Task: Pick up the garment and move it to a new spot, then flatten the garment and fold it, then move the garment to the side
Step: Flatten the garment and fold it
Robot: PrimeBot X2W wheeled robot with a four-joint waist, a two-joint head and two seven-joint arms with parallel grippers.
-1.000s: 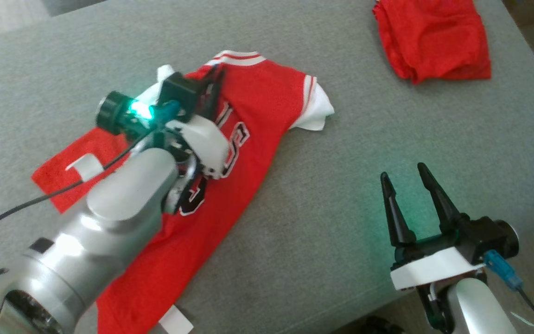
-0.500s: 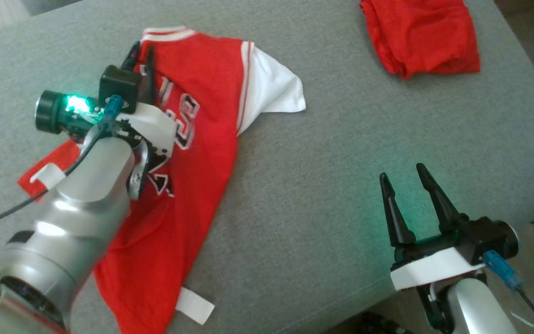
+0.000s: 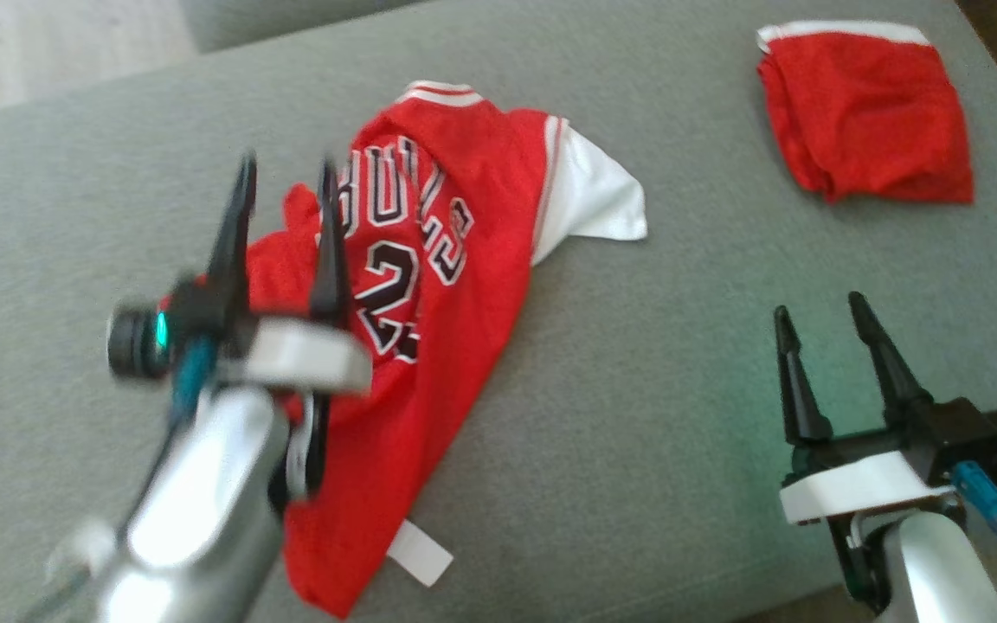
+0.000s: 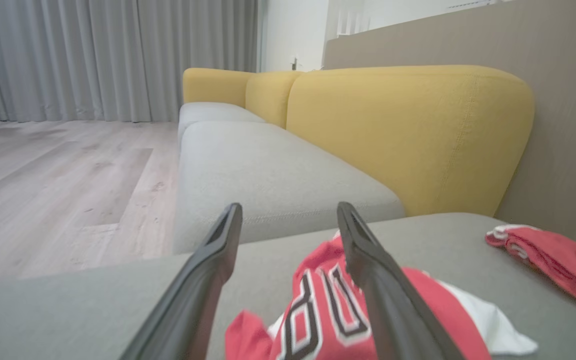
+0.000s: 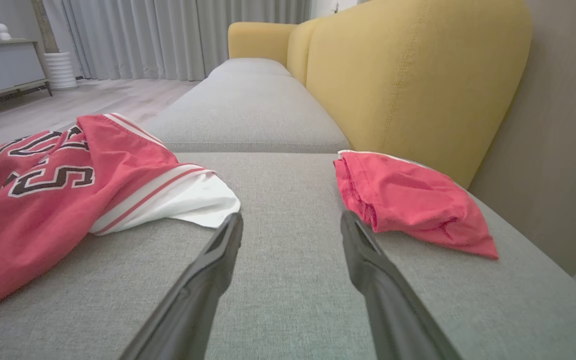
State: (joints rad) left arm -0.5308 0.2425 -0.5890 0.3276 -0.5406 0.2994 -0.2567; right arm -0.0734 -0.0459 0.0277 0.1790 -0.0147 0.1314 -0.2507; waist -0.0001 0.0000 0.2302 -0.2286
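Jersey [image 3: 472,311], red with black-and-white lettering, lies crumpled across the centre of the head view on the grey cushion [image 3: 680,372], one white sleeve pointing right and slightly down. At centre left, the blurred left gripper [image 3: 286,166] overlaps the jersey's left edge, fingers spread and pinching nothing. At lower right, the right gripper [image 3: 817,307] is spread too, over bare cushion, well apart from the jersey. Folded red cloth [image 3: 866,121] lies at upper right.

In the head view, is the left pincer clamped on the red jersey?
No, the left pincer has its fingers wide apart above the red jersey, pinching no cloth.
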